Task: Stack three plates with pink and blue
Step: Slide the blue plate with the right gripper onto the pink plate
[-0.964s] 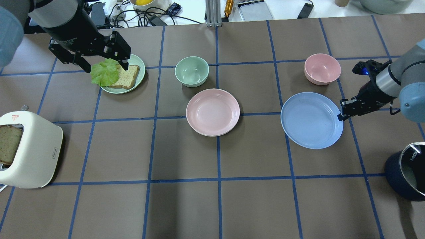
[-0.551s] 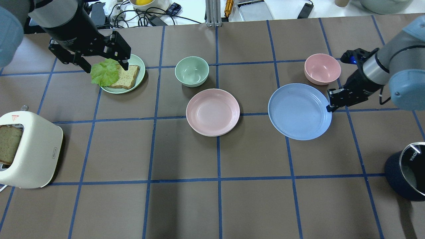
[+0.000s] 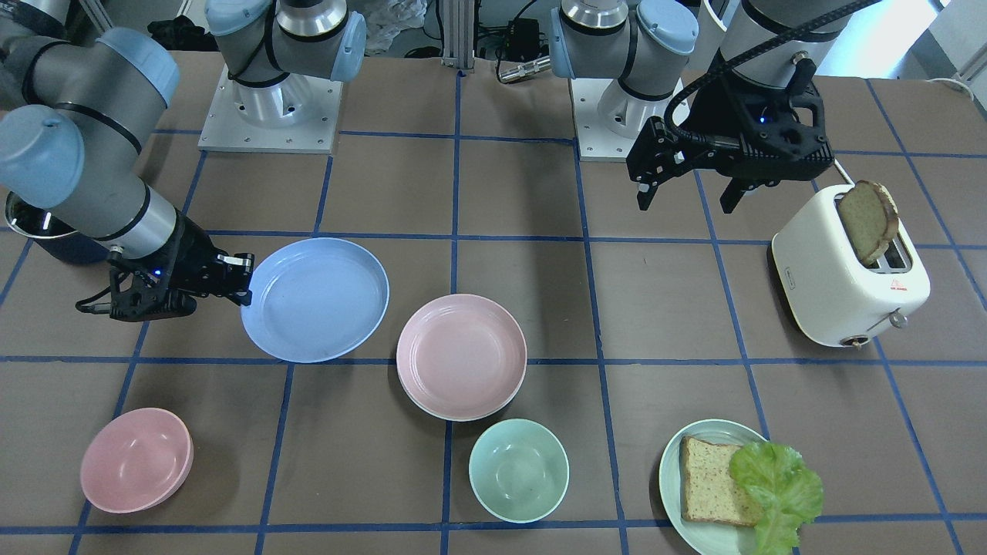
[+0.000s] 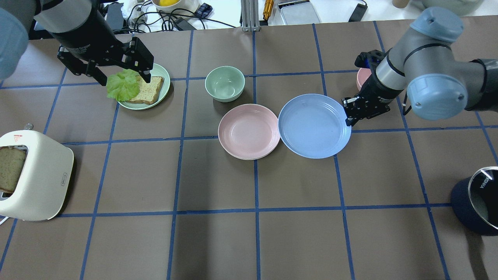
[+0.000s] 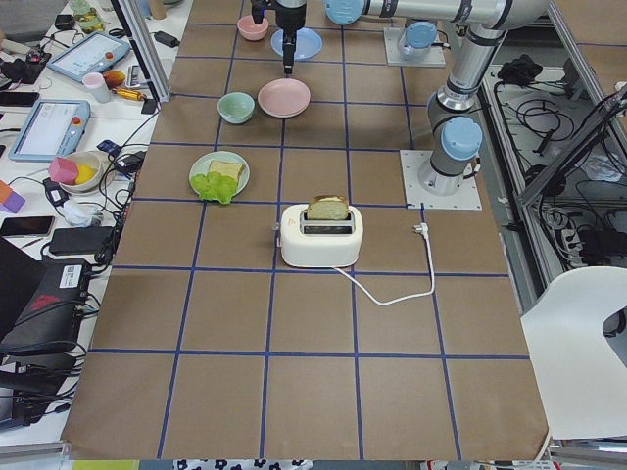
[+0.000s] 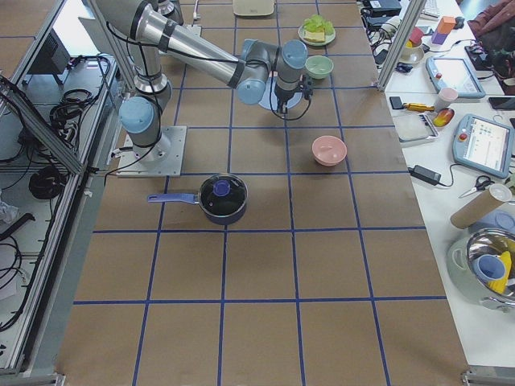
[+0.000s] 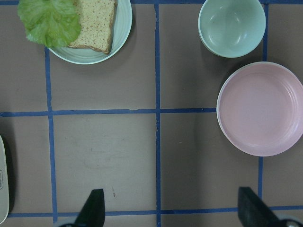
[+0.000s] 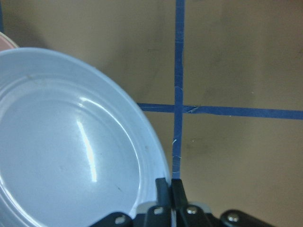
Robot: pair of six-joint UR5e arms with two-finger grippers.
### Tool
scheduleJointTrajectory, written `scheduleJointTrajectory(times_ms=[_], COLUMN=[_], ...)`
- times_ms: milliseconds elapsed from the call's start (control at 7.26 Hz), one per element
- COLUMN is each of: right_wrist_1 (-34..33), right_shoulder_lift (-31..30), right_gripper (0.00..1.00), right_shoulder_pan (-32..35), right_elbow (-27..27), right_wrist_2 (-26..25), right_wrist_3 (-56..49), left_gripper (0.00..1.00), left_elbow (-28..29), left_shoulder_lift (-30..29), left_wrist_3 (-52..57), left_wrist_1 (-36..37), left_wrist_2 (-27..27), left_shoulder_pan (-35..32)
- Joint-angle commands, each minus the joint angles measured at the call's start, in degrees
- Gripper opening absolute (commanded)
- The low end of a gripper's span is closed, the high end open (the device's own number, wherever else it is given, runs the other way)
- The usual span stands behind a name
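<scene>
The light blue plate (image 4: 313, 126) is held by its right rim in my right gripper (image 4: 347, 116), which is shut on it; the wrist view shows the rim pinched between the fingers (image 8: 163, 189). The plate hangs just right of the pink plate (image 4: 249, 131), and their edges meet in the overhead view. The pink plate lies on the table, with a thin cream rim (image 4: 249, 159) of the white plate showing under it. My left gripper (image 4: 123, 77) is open and empty, high above the bare table between the toaster and the pink plate.
A mint bowl (image 4: 225, 83) stands just behind the pink plate. A pink bowl (image 3: 136, 460) sits behind my right arm. A mint-green plate (image 4: 164, 76) with bread and lettuce is at back left, a toaster (image 4: 37, 175) at left, a dark pot (image 4: 476, 200) at right.
My right gripper has carried the blue plate leftward, from the right part of the table to beside the pink plate. The left arm has not moved.
</scene>
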Motion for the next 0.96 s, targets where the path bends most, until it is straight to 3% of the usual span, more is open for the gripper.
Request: scheduleJointTrajectory(times_ms=[0,826], right_wrist_1=[0.0,-7.2], right_shoulder_lift=[4.0,11.6], right_gripper=[0.00,0.00], right_shoulder_pan=[6.7,16.4], right_elbow=[-4.9,-7.5], right_wrist_2=[-0.4,-0.4], right_wrist_3=[8.9,18.3], left_gripper=[1.00,1.00], left_elbow=[0.0,0.2], left_shoulder_lift=[0.0,0.0], left_wrist_3=[0.0,-0.1], left_wrist_1=[0.0,0.0], left_wrist_2=[0.0,0.0], left_shoulder_pan=[0.0,0.1])
